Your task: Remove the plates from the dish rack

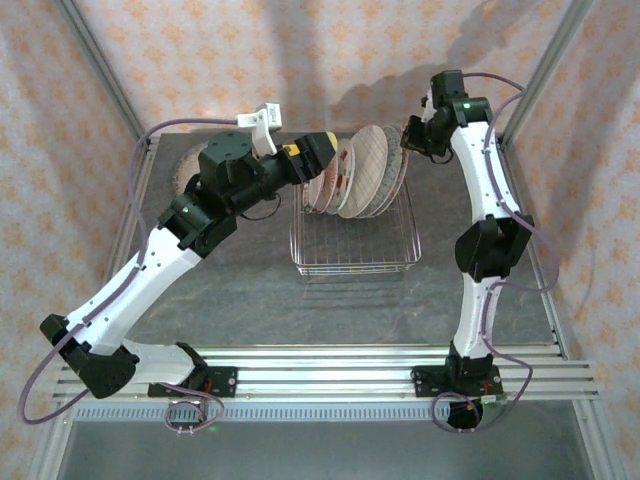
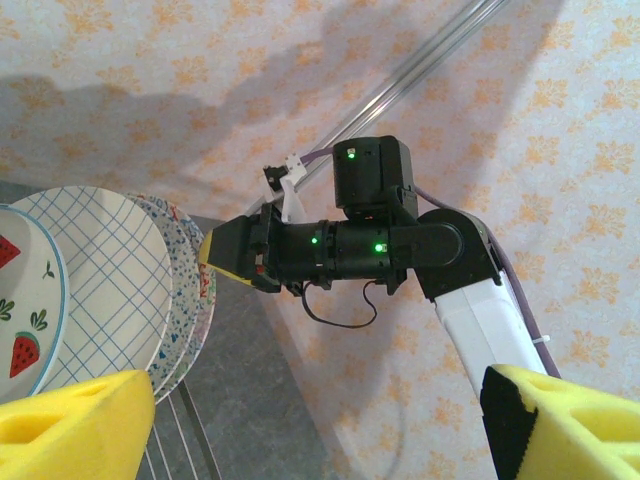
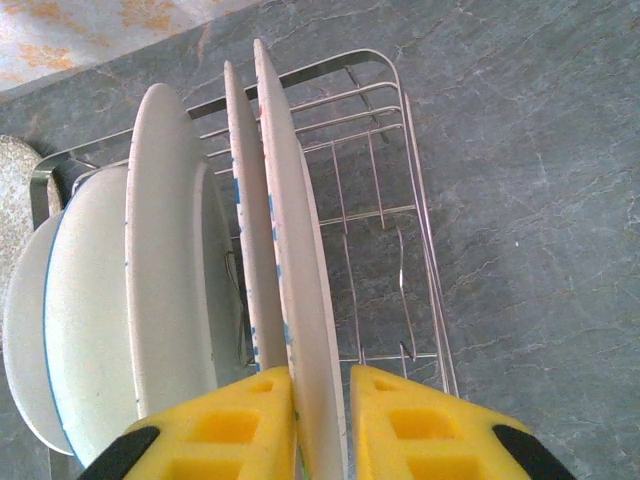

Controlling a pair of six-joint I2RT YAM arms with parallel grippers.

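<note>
At the 12 o'clock end of the table (image 1: 250,300), plates (image 1: 365,170) are stood on edge in the dish rack (image 1: 355,262).
The right claw (image 3: 320,400), bent in from 3 o'clock, is part open around the rim of the end plate (image 3: 300,250); the left claw (image 2: 320,430), reached in from 9 o'clock, is held wide apart and empty.

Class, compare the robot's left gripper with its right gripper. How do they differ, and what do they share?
1. The left gripper is wide open. The right gripper is part open around the rim of the end plate.
2. The left gripper holds nothing. The right gripper does not yet grip that plate, which stands in the dish rack.
3. They sit at opposite ends of the plate row.

Shared: both have yellow fingers.
</note>
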